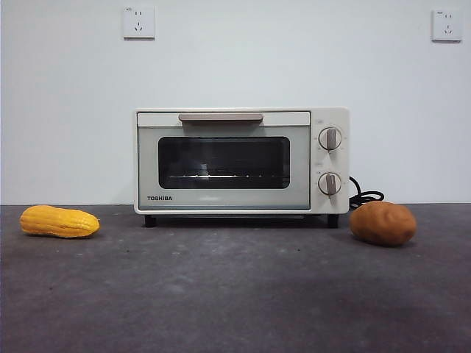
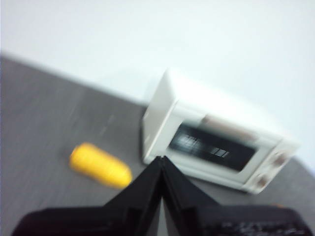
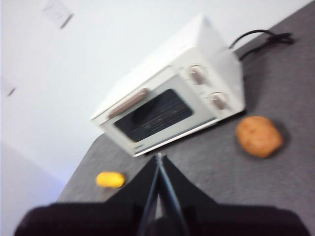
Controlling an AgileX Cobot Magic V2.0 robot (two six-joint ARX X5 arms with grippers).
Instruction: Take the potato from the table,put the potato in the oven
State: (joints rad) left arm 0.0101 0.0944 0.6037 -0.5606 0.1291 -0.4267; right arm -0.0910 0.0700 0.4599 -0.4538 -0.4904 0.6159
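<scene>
The orange-brown potato (image 1: 383, 223) lies on the dark grey table (image 1: 235, 294) just right of the oven (image 1: 241, 161); the right wrist view shows the potato (image 3: 259, 136) too. The cream-white Toshiba oven stands at the back centre with its glass door closed under the beige handle (image 1: 221, 117). In its own blurred view my left gripper (image 2: 162, 161) is shut and high above the table, with the oven (image 2: 216, 137) ahead of it. My right gripper (image 3: 159, 157) is likewise shut and raised, well away from the potato. Neither gripper shows in the front view.
A yellow corn cob (image 1: 59, 221) lies at the left of the table, also as the corn cob (image 2: 100, 164) in the left wrist view. The oven's black cord (image 1: 366, 196) coils behind the potato. A white wall with two sockets (image 1: 139, 23) stands behind.
</scene>
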